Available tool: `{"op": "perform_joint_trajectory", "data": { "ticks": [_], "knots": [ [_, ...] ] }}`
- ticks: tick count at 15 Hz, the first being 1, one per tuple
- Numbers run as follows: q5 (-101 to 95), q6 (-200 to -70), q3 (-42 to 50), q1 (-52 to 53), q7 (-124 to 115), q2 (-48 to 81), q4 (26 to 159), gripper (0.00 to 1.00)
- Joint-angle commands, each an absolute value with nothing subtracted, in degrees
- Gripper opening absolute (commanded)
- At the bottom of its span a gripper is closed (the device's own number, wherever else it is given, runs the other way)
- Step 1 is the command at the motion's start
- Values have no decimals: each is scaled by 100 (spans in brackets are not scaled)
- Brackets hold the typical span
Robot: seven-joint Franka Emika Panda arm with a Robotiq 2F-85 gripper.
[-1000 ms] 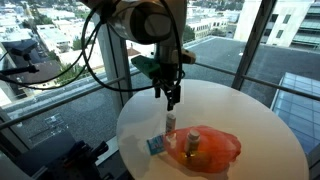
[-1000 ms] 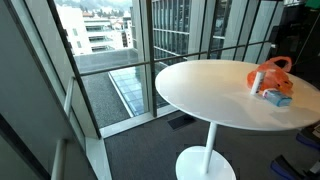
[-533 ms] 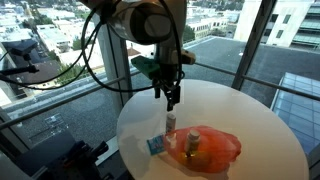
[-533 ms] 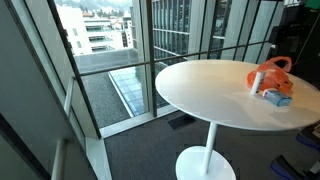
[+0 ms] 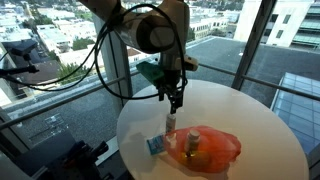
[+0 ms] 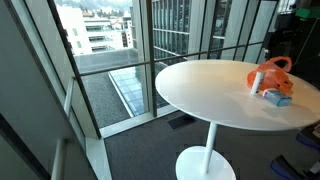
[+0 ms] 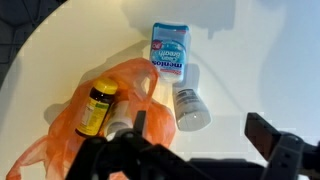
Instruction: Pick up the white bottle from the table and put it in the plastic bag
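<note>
The white bottle (image 5: 169,123) stands upright on the round white table (image 5: 250,115), close beside the orange plastic bag (image 5: 212,148). In the wrist view the bottle (image 7: 188,106) sits just beyond my fingers, beside the bag (image 7: 72,135). My gripper (image 5: 175,100) hangs a short way above the bottle, open and empty; in the wrist view its fingertips (image 7: 205,135) are spread wide below the bottle. The bottle (image 6: 258,82) and the bag (image 6: 272,72) also show in an exterior view at the table's far right.
A blue and white box (image 7: 172,52) lies next to the bottle; it also shows in an exterior view (image 5: 156,145). A yellow-labelled bottle (image 7: 97,107) lies inside the bag. Glass walls and a railing (image 6: 150,55) stand close behind the table.
My arm has shifted slightly to the right above the bottle. The bottle, bag and box have not moved.
</note>
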State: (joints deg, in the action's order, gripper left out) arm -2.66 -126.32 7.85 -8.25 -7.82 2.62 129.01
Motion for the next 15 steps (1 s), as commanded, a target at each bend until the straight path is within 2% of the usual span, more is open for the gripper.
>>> {"op": "perform_joint_trajectory", "data": {
  "ticks": [1,15],
  "knots": [
    [-42,-12707,821,-844,-757,786,12453,100],
    [149,-12813,791,-893,-366,1773,11884,100]
  ]
}}
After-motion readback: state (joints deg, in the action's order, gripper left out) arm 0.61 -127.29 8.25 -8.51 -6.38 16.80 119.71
